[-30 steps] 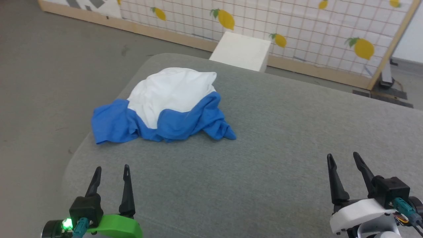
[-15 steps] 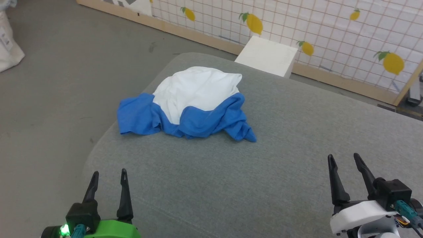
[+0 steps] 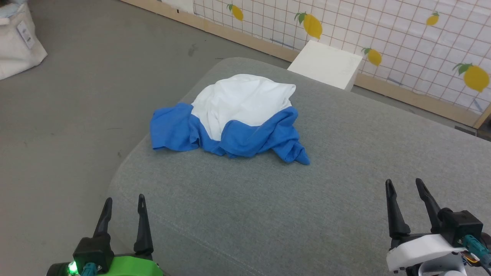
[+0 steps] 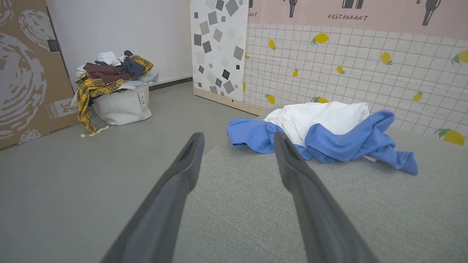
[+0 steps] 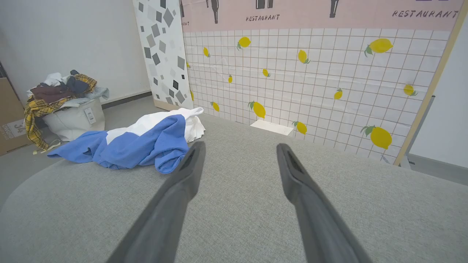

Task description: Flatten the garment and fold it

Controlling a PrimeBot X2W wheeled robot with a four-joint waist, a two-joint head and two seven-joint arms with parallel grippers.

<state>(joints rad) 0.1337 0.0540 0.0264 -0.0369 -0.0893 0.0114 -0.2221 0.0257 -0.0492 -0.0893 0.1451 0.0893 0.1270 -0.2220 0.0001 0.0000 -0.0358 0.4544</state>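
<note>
Only our view has swung: the garment (image 3: 238, 115) lies crumpled, unflattened, well ahead of our empty, spread-fingered left gripper (image 3: 125, 197) and right gripper (image 3: 404, 181).

On padded surface (image 3: 345, 184), far-left corner: garment (image 3: 238, 111); box (image 3: 326, 65) behind; laundry bag (image 3: 17, 46) left.

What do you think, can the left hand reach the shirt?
Probably yes: the left hand is open and empty, and just bare grey cushion lies between it and the shirt, though it sits some way off.
</note>
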